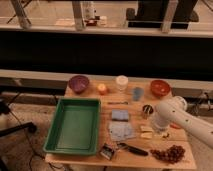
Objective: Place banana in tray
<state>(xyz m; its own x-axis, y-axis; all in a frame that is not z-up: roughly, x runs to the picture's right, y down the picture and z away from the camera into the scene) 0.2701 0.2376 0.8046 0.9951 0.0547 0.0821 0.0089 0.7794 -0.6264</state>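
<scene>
Locate the hand (159,129) at the right side of the desk (186,150), at the low end of the white arm (186,118) that reaches in from the right. You cannot tell from this view whether the hand is apart or together. The banana (145,132) lies on the desk just left of the hand, pale yellow, between the cloth (121,130) and the arm; contact between hand and banana cannot be confirmed. The green tray (75,127) sits at the left of the desk, well apart from the banana, with the cloth between them. Note the grapes (170,153) at the near right edge and the metal can (147,110) just beyond the banana.
</scene>
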